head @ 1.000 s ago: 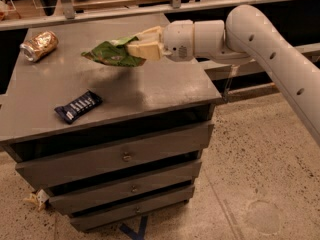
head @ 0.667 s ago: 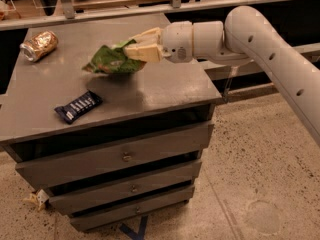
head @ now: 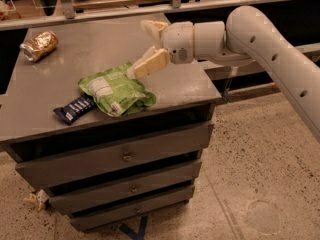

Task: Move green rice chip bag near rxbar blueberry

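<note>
The green rice chip bag (head: 116, 90) lies flat on the grey cabinet top (head: 185, 86), label patch up. Its left edge touches or slightly overlaps the rxbar blueberry (head: 74, 109), a dark navy bar lying near the front left edge. My gripper (head: 148, 46) is just behind and to the right of the bag, with its jaws spread wide and nothing between them. The lower cream finger (head: 151, 62) ends right at the bag's upper right corner; I cannot tell if it touches. The upper finger (head: 153, 27) is well clear of it.
A crushed gold-brown can (head: 39, 45) lies at the back left of the cabinet top. The cabinet has three drawers (head: 125, 156) below. A shelf rail (head: 125, 9) runs behind. A scrap (head: 36, 200) lies on the speckled floor at the left.
The bag was held above the table in the shut gripper. It now lies on the cabinet top against the navy bar, and the gripper has opened.
</note>
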